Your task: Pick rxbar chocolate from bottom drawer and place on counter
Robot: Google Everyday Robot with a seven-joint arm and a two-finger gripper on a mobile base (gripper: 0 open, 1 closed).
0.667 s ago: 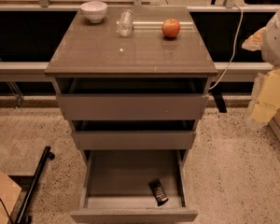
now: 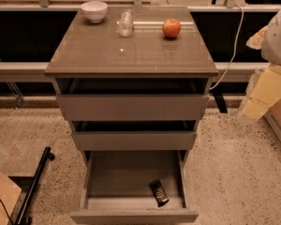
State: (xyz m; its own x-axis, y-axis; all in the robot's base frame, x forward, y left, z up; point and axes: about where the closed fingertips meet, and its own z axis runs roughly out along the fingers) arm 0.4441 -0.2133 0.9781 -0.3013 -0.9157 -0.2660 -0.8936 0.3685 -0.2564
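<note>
The bottom drawer stands pulled out, the rxbar chocolate lying flat on its floor near the front right corner. Above the two shallower drawers, the desk carries a white bowl, a clear glass and an apple along its far edge. The gripper hangs at the right, beside the cabinet and well apart from the bar — spread wide open.

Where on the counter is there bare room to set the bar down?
The front half of the counter is bare, ahead of the bowl, glass and apple crowding the back edge. The tool hangs right of the counter.
</note>
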